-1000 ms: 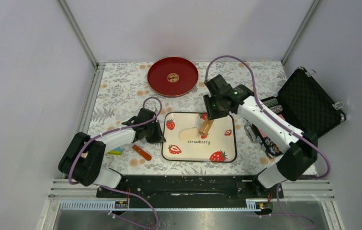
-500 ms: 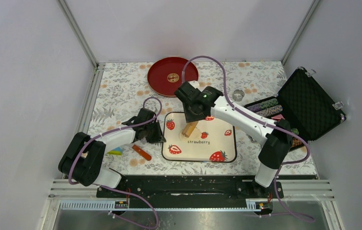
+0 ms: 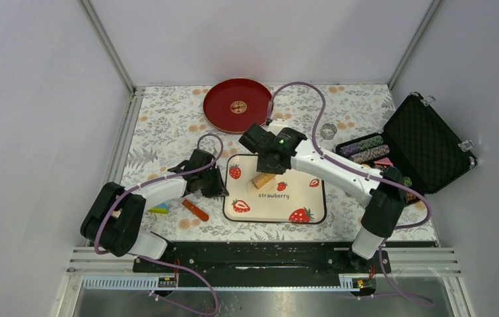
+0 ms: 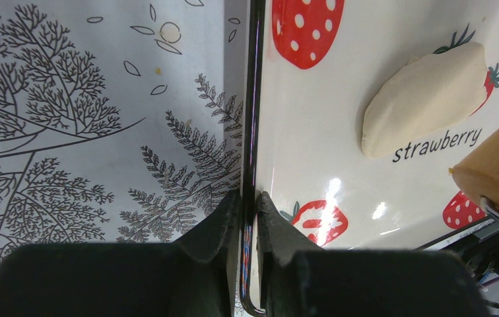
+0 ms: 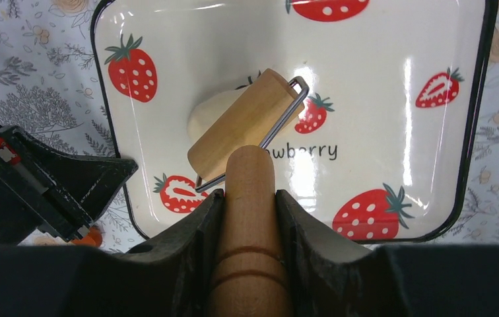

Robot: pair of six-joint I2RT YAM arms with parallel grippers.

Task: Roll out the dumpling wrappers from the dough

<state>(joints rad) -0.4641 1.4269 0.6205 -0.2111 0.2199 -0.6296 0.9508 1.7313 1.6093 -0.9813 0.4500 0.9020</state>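
Observation:
An oval lump of pale cream dough [image 4: 425, 99] lies on the white strawberry tray [image 3: 280, 210]; it also shows in the right wrist view [image 5: 208, 111]. My right gripper [image 3: 268, 162] is shut on the wooden handle [image 5: 250, 191] of a small roller. The roller's drum [image 5: 243, 125] is held above the dough and hides most of it in the top view. My left gripper [image 4: 249, 196] is shut on the tray's black left rim [image 4: 255, 99]. A red plate [image 3: 224, 112] sits at the back with a small round tan mark at its middle; I cannot tell what that mark is.
An open black case [image 3: 425, 142] with rows of poker chips [image 3: 365, 148] stands at the right. A small clear cup [image 3: 328, 130] sits behind the tray. An orange tool [image 3: 195, 210] and a yellow-blue piece [image 3: 160, 209] lie left of the tray.
My right gripper has carried the roller left across the tray, from beside the dough to above it. The roller's drum now points more to the left. The left arm has not moved.

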